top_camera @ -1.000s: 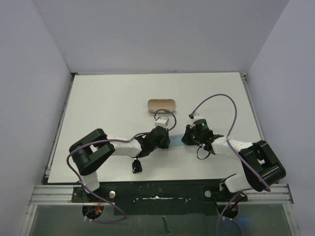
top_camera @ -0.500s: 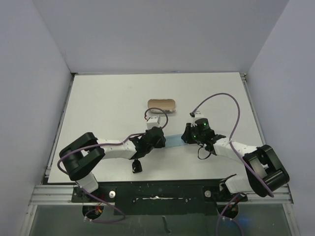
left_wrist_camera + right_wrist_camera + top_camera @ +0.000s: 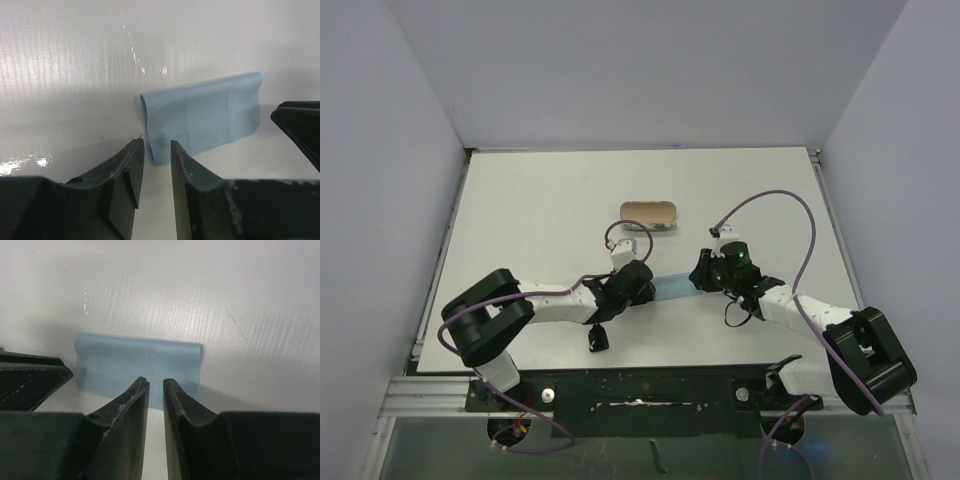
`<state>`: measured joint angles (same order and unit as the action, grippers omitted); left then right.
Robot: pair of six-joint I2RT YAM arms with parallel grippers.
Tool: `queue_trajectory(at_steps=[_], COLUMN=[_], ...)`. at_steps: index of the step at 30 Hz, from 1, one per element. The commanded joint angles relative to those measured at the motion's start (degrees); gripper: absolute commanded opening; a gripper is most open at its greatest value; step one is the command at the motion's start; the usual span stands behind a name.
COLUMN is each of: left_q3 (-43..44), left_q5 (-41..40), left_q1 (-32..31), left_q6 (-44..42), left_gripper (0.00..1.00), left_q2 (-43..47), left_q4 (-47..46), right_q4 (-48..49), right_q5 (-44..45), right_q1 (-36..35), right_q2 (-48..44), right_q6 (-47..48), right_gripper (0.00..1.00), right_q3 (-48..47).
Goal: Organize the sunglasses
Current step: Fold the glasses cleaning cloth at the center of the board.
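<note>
Since a second ago the left gripper (image 3: pixel 157 145) has been drawn back leftwards, so more of the folded light blue cloth (image 3: pixel 202 115) is uncovered. Its fingers are held slightly parted at the cloth's corner. The right gripper (image 3: pixel 156 381) is likewise narrowly parted at the other side. The small black-framed sunglasses (image 3: pixel 598 339) are seen near the front edge of the white table (image 3: pixel 540 200), just beside the left arm (image 3: pixel 560 298). The oval beige case (image 3: pixel 649 213) is set beyond the cloth

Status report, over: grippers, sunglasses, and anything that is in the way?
Left gripper, right gripper: narrowly open, empty, at opposite ends of the blue cloth. Sunglasses on table near left arm, untouched. Case beyond cloth, apart.
</note>
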<state>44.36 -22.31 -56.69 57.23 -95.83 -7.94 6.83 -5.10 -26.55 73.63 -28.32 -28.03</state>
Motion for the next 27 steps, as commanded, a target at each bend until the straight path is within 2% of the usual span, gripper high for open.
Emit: queue_trajectory(at_steps=[1,27], left_q3=[2.52,6.43], left_q5=[-0.59,1.00], left_q1=[-0.27,-0.36], left_q6=[3.40,7.28], left_gripper=[0.27,0.22], left_q2=[-1.21,-5.70], left_q4=[0.54,7.22], right_q4=[2.48,4.48], right_q5=[1.02,-0.04], right_q1=[0.24,0.40], right_q2=[-2.52,-5.00], right_q6=[0.64,0.01], right_gripper=[0.20,0.20], right_q3=[1.06,3.02])
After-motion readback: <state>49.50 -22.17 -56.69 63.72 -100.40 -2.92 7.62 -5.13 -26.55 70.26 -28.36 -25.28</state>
